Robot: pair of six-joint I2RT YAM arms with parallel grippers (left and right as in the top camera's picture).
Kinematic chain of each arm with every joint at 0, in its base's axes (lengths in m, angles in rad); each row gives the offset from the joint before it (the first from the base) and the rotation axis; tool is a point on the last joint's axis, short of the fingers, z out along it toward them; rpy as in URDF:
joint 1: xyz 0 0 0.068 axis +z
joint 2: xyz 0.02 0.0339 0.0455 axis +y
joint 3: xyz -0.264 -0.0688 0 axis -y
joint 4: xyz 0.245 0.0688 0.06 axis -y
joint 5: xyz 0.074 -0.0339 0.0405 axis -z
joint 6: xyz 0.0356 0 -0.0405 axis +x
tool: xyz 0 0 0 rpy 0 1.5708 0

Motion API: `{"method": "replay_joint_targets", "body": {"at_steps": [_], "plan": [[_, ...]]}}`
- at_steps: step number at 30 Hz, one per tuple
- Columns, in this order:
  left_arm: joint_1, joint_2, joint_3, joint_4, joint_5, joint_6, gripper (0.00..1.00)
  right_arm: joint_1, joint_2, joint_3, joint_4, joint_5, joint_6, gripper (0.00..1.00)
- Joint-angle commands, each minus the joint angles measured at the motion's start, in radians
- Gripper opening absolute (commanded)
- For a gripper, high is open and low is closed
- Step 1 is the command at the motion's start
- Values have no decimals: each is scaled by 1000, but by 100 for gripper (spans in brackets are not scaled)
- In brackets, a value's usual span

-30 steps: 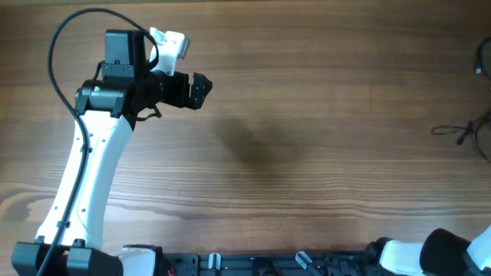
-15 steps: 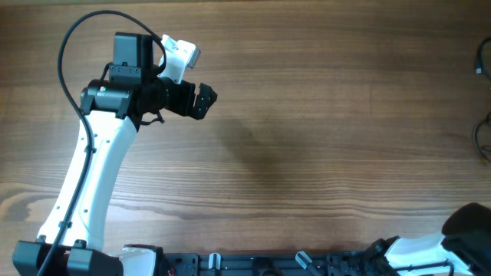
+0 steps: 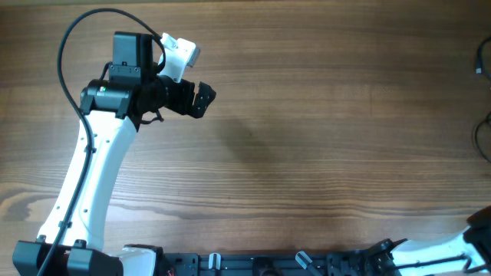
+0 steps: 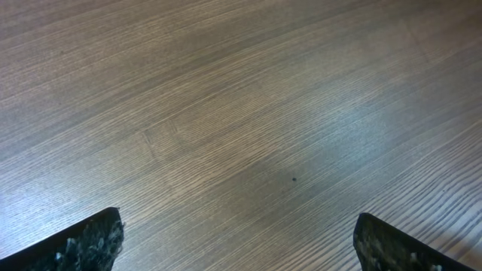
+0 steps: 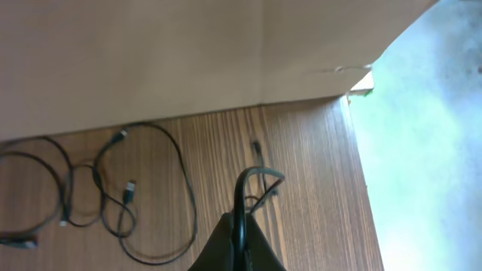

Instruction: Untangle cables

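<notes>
Over at the right edge of the desk, my right pincer is clamped on one loop of the cables, held up off the loose rest to separate it, I'd guess; my left pincer gapes wide, empty, parked clear.

Loads of open table right of my left gripper; only the cables clutter the far corner, tight against a brown wall.

Probably a robotics lab: wood-grain table, white robot arm, plain tan panel behind.
</notes>
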Motion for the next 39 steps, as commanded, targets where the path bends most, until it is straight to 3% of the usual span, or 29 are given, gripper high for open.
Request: {"method": "replay_joint_targets", "body": {"at_steps": [1, 14, 24, 35, 36, 37, 38, 39], "plan": [[-16, 6, 6, 5, -5, 20, 100, -3, 91, 17, 1, 26, 8, 4], [-103, 5, 6, 23, -5, 2, 100, -14, 349, -34, 29, 63, 8, 4], [-138, 6, 6, 82, -5, -7, 100, -14, 366, -290, 325, -30, -111, 4], [-138, 6, 6, 72, -4, -10, 100, -14, 360, -307, 341, -44, -124, 4], [-138, 6, 6, 72, -4, -10, 100, -14, 358, -306, 343, -44, -124, 10], [-138, 6, 6, 72, -4, -10, 100, -14, 357, -306, 343, -44, -124, 29], [-138, 6, 6, 72, -5, -10, 100, -14, 357, -306, 344, -44, -124, 63], [-138, 6, 6, 72, -4, -10, 100, -14, 357, -306, 345, -43, -124, 82]]}}
